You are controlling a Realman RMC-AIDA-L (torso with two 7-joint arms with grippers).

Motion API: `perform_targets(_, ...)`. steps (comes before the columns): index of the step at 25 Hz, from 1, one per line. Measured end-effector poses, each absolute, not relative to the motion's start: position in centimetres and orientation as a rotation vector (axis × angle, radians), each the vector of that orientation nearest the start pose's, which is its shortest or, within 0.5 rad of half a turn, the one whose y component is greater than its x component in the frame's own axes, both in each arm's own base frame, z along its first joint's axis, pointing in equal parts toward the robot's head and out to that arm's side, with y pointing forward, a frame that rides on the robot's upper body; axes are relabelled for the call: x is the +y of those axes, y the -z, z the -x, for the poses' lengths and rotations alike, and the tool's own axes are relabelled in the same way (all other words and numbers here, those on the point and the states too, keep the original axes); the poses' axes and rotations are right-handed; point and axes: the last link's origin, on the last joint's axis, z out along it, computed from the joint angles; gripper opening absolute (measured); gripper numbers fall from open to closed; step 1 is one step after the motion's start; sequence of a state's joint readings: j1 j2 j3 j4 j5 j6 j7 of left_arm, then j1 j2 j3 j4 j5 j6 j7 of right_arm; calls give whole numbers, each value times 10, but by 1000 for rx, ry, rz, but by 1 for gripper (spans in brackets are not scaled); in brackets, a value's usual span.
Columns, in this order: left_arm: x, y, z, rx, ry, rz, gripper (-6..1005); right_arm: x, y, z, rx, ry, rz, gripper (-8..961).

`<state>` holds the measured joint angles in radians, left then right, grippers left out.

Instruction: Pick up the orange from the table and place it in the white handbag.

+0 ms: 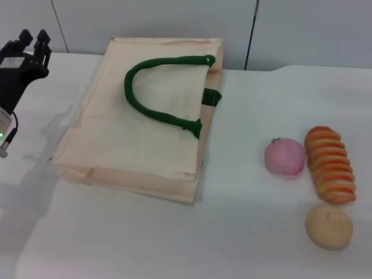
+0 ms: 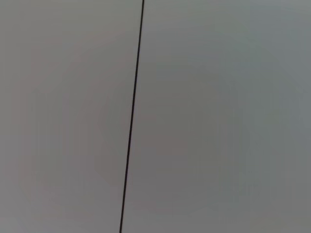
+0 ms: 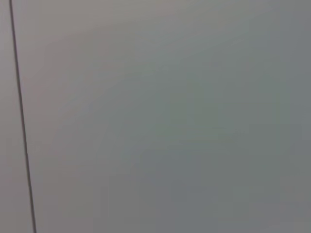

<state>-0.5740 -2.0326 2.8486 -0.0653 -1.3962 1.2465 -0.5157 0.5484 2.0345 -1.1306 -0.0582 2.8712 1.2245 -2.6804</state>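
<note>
The white handbag (image 1: 139,128) lies flat on the white table (image 1: 250,238), left of centre, with its dark green handle (image 1: 157,93) resting on top. The orange does not show in any view. My left gripper (image 1: 33,38) is raised at the far left edge of the head view, well left of the bag. It points forward, about level, and is open with nothing between its fingers. My right gripper is out of view. Both wrist views show only a grey wall panel with a dark seam.
On the right side of the table lie a pink peach-like fruit (image 1: 285,157), an orange-striped ridged loaf (image 1: 330,165) and a pale beige bun (image 1: 329,226). A grey panelled wall (image 1: 174,23) stands behind the table's far edge.
</note>
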Motion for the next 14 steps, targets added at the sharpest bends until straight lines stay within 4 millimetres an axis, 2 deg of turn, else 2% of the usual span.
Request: perform_targets(14,364,-41,329,-589,875,1559,358,369,-41,-322,584,-908,1508,892)
